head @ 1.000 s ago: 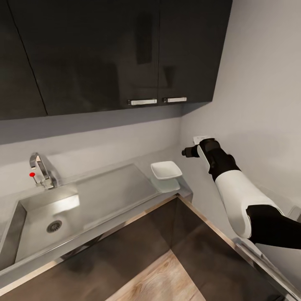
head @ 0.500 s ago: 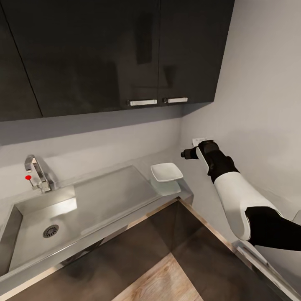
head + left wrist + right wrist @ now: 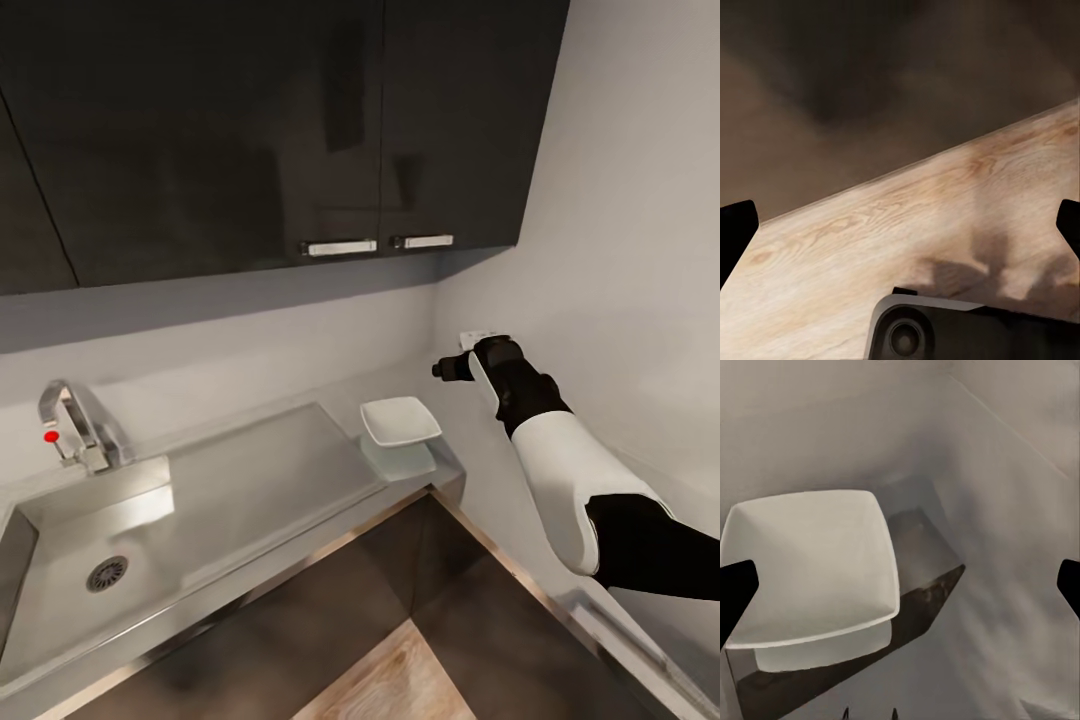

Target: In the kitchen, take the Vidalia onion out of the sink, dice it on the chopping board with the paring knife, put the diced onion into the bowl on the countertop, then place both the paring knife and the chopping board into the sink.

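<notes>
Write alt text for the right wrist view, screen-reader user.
An empty white square bowl sits on the glossy grey countertop near its front edge, seen from above. The right gripper hangs above it, its dark fingertips spread wide at the picture's edges, holding nothing.

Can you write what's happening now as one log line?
right claw: open, empty, above bowl | sink: no onion seen | left claw: open, over floor

— How's your light?
— Soft and even on the walls. Your sink carries pale glare on the steel, and the upper cabinets show dim reflections.
— Sharpness?
— Your head view is clean, with lines bowed at the edges. Your left wrist view is murky and blurred above the wood floor.
</notes>
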